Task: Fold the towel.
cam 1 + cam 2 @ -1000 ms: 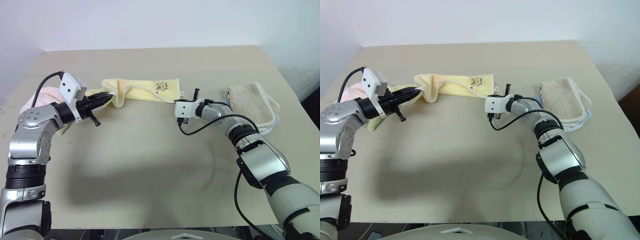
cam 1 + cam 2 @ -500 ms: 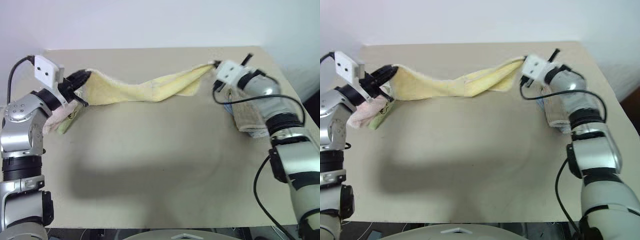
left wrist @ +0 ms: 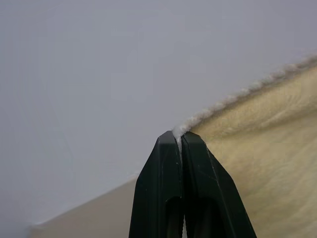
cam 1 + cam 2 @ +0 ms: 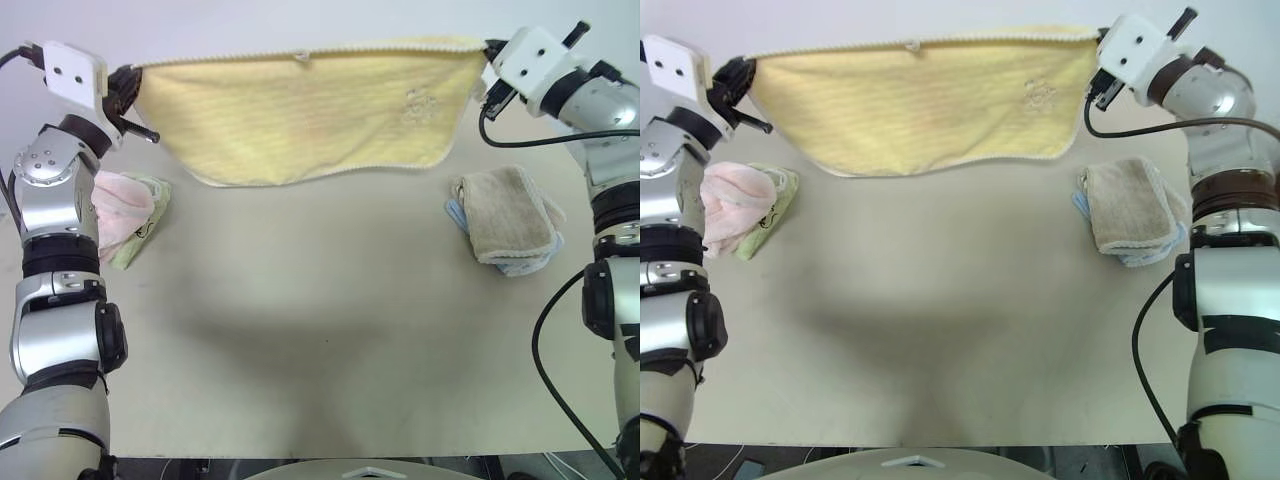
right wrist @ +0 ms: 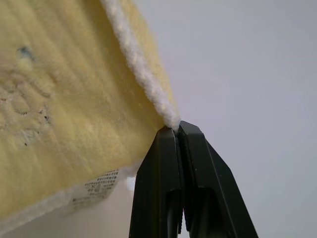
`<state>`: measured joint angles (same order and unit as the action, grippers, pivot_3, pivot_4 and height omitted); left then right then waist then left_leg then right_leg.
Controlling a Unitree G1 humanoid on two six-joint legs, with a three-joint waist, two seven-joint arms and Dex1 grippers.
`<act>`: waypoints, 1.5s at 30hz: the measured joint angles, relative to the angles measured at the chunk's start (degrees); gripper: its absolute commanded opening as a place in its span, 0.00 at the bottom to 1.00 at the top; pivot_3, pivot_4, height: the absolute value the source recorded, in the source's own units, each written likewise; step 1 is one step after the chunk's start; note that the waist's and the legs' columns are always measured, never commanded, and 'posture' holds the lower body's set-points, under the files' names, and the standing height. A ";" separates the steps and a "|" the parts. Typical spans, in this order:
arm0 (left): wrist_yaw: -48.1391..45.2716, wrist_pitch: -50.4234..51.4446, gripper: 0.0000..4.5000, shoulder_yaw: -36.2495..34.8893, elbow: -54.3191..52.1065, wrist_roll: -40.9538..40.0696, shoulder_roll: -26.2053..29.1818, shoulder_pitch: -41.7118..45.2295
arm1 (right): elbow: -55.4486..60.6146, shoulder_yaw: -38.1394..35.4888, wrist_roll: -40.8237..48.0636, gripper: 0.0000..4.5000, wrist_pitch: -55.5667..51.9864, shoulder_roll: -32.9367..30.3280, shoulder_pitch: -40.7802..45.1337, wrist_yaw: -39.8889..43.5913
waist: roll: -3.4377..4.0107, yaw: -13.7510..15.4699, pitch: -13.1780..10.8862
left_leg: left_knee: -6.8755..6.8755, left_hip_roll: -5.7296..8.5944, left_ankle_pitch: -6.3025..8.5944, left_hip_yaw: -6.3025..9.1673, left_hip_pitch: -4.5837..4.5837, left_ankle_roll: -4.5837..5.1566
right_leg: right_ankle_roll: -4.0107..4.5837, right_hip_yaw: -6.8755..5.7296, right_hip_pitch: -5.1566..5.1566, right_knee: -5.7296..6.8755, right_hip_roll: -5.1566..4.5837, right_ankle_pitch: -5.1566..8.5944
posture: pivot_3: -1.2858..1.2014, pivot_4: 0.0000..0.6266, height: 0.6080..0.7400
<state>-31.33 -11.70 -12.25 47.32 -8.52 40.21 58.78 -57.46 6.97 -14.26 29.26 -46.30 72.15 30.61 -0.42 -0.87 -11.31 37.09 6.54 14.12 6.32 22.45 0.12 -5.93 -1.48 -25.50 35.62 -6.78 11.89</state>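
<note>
The towel (image 4: 310,115) stretched flat in the air above the bench's (image 4: 320,340) far edge, left hand (image 3: 179,141) pinching one top corner, right hand (image 5: 177,130) pinching the other.

We see a beige tabletop (image 4: 320,340) against a pale wall (image 4: 300,20). Near its left edge lies a crumpled pink towel (image 4: 118,205), resting on a pale green cloth (image 4: 140,235). Well apart, near the right edge, a folded beige towel (image 4: 505,215) sits stacked on a light blue cloth (image 4: 520,266).
</note>
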 measured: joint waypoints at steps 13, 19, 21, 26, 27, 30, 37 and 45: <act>-25.01 30.28 0.00 -2.92 -46.74 -23.06 8.55 -40.52 | 51.78 -8.92 29.05 0.01 -25.99 -9.36 -55.52 30.98 | 0.08 -0.02 -0.01 | 0.19 -0.01 0.41 -0.27 0.29 0.53 | -0.11 0.48 -0.17 -0.34 -0.01 -0.08 | 0.52 0.24 0.93; -27.17 37.51 0.00 -8.18 -54.73 -27.15 12.81 -49.35 | 62.27 -12.56 33.84 0.01 -34.75 -10.31 -62.73 33.10 | 0.21 0.01 -0.02 | 0.16 -0.71 0.54 -0.27 -0.21 0.31 | 0.10 0.51 1.11 -0.87 0.52 0.06 | 0.52 0.24 0.93; -27.36 37.88 0.00 -9.01 -54.68 -27.09 13.59 -49.95 | 64.14 -12.56 35.23 0.01 -37.45 -10.67 -63.39 34.44 | 0.52 -0.10 0.08 | -0.02 -1.52 0.54 -0.27 0.00 0.31 | 0.20 1.08 1.08 -1.57 1.76 0.01 | 0.52 0.24 0.93; -28.46 36.55 0.00 -9.55 -51.73 -24.08 16.82 -51.58 | 65.03 -13.28 36.48 0.01 -40.97 -13.56 -64.69 38.20 | 0.59 0.44 0.09 | -0.05 -1.85 0.32 -1.15 -0.10 0.27 | 0.69 1.30 0.79 -1.23 1.71 0.00 | 0.52 0.24 0.93; -28.48 35.72 0.00 -9.57 -50.34 -22.97 17.36 -51.64 | 64.79 -13.95 36.48 0.01 -41.06 -13.76 -64.69 38.66 | 0.59 0.49 0.09 | -0.05 -1.86 0.32 -1.25 -0.01 0.27 | 0.68 1.33 0.71 -1.29 1.70 -0.01 | 0.52 0.24 0.93; -29.38 33.80 0.00 -9.57 -47.19 -20.63 18.23 -51.83 | 63.42 -15.85 37.10 0.01 -41.67 -14.90 -64.81 40.44 | 0.57 0.46 0.08 | -0.05 -1.75 0.38 -1.58 0.11 0.32 | 0.51 1.56 0.61 -1.46 1.61 -0.12 | 0.52 0.24 0.93; -31.84 31.45 0.00 -8.85 -45.88 -18.51 18.31 -51.09 | 60.25 -18.90 37.91 0.01 -42.66 -16.48 -64.17 43.07 | 0.55 0.52 0.08 | 0.01 -1.54 0.56 -1.68 0.08 0.32 | 0.56 1.68 0.63 -1.44 1.35 -0.09 | 0.52 0.24 0.93; -22.11 17.14 0.00 2.06 -29.99 -4.14 11.65 -35.71 | 49.83 -12.44 29.26 0.01 -36.10 -9.77 -52.09 35.22 | 0.53 0.48 0.08 | 0.17 -1.53 0.45 -1.70 -0.05 0.37 | 0.18 1.60 0.75 -1.36 1.41 -0.38 | 0.52 0.24 0.93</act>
<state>-53.44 5.43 -10.20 17.33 -12.66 51.86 23.08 -7.62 -5.48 15.00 -6.84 -56.07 20.06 65.83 0.11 -0.39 -11.23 37.26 5.00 14.56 4.62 22.40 0.49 -5.75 0.13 -24.75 34.25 -5.37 11.51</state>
